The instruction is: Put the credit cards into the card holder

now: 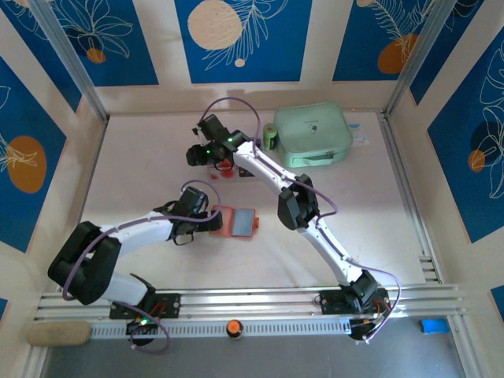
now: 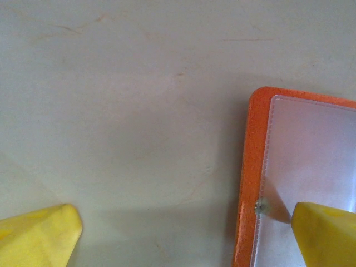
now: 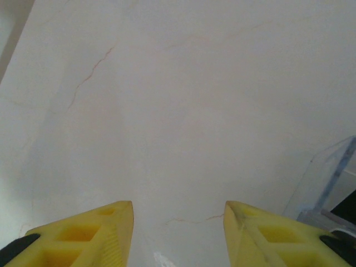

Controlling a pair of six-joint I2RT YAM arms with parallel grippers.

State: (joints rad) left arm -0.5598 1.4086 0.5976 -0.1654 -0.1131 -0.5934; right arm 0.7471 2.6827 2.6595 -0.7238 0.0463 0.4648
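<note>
**A:** Now, which arm is nearer the card holder [image 1: 236, 223]?

**B:** The left one. The left gripper [image 2: 186, 222] straddles the holder's near border, jaws fully spread and pinching nothing. One yellow fingertip [image 2: 325, 236] overhangs the clear pocket [image 2: 311, 150], and the other hangs over bare table [image 2: 139, 111]. The holder therefore lies off to that first finger's side.

**A:** Long axis?

**B:** It lies open and flat. From overhead, its long side runs roughly straight on from the left gripper, in line with the forearm.

**A:** And the other arm?

**B:** The right gripper [image 3: 178, 214] is well apart from the holder, on the holder's far side. Its fingers are partly spread with nothing but table between them. The small red-and-white pieces just beside it are probably the credit cards [image 1: 225, 166]. They are too small to count, and I cannot tell which way they lie.

**A:** What does the holder look like?

**B:** It has an orange-red pebbled border with a frosted pocket stitched inside. I judge the pocket to be empty. A tiny snap button [image 2: 261, 207] sits at the pocket's edge, just beside the overhanging fingertip.
</note>
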